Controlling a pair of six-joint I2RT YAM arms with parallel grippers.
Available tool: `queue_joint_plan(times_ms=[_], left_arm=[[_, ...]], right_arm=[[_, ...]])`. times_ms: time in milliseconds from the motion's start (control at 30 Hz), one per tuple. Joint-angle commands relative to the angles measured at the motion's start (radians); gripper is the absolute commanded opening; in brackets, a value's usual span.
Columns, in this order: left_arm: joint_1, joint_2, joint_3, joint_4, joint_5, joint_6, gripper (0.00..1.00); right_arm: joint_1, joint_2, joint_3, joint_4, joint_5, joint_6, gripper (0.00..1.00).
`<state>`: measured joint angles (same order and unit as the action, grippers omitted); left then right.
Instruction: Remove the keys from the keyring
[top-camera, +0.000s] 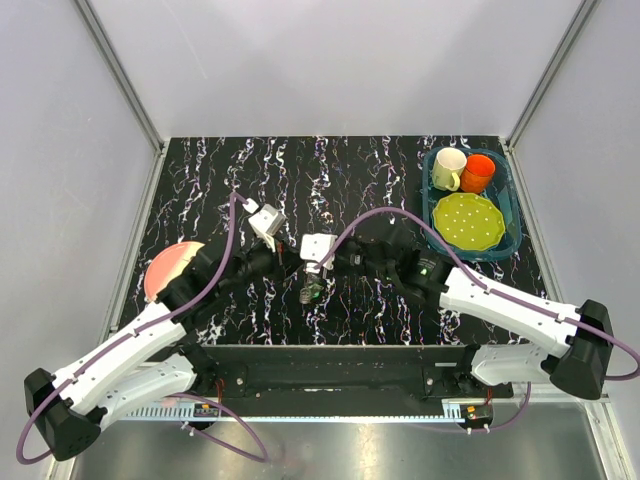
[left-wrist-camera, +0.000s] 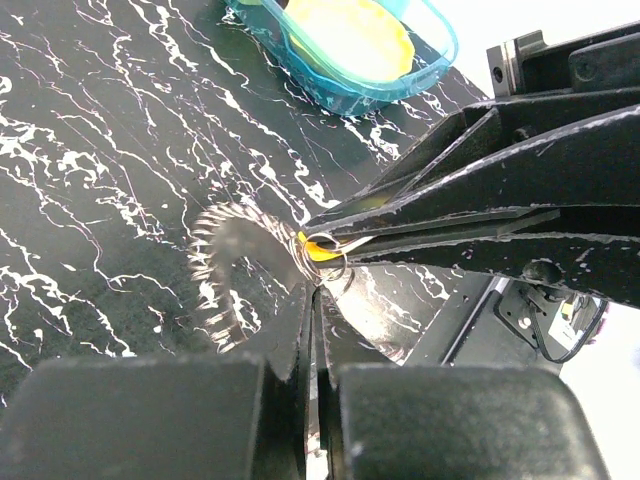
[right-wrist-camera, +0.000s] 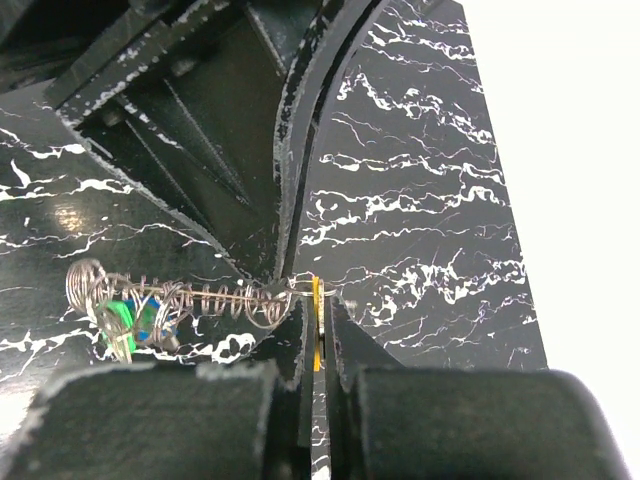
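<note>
Black marbled tabletop (top-camera: 330, 170), veined white and purple, fills the overhead view between pale walls. In its far right corner a blue tray (top-camera: 510, 215) holds a cream mug (top-camera: 448, 168), an orange cup (top-camera: 478, 172) and a green dotted plate (top-camera: 466, 220). A pink disc (top-camera: 170, 268) lies at the left edge. The left arm (top-camera: 140, 345) and right arm (top-camera: 500, 300) meet in the near middle over the keyring (top-camera: 312, 291), which is too small here to read.

From the left wrist, the left gripper (left-wrist-camera: 311, 300) has its fingers pressed together on the wire of the keyring (left-wrist-camera: 222, 270), whose toothed grey rim arcs off to the left. The right gripper (left-wrist-camera: 318, 243) enters from the right, tips pinched on a yellow key (left-wrist-camera: 322, 250) right at the ring.

From the right wrist, the right gripper (right-wrist-camera: 318, 305) is clamped on the yellow key (right-wrist-camera: 316, 330), a thin edge-on strip between its fingers. The keyring (right-wrist-camera: 215, 298) shows edge-on, like a wire coil running left, with a green key (right-wrist-camera: 120, 315) and a blue key (right-wrist-camera: 148, 312) bunched at its far end. The left gripper (right-wrist-camera: 278, 288) descends from the top, tips closed on the ring's right end, just beside the yellow key.
</note>
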<state>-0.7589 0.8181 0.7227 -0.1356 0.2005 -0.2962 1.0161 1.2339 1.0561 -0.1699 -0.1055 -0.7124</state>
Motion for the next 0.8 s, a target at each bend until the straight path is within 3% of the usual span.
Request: queue_joint_plan(times_ms=[0, 333, 567, 767], left_arm=[[0.003, -0.020, 0.044, 0.073, 0.004, -0.003, 0.00], [0.001, -0.043, -0.014, 0.116, 0.030, -0.012, 0.00], [0.001, -0.040, -0.048, 0.197, 0.106, -0.041, 0.00], [0.003, -0.034, -0.003, 0.142, 0.053, -0.021, 0.00]], right_arm=[[0.015, 0.013, 0.067, 0.029, 0.073, 0.021, 0.00], [0.013, 0.064, 0.122, -0.037, 0.222, 0.142, 0.00], [0.001, 0.098, 0.139, -0.036, 0.250, 0.191, 0.00], [0.001, 0.078, 0.144, 0.033, 0.184, 0.200, 0.00]])
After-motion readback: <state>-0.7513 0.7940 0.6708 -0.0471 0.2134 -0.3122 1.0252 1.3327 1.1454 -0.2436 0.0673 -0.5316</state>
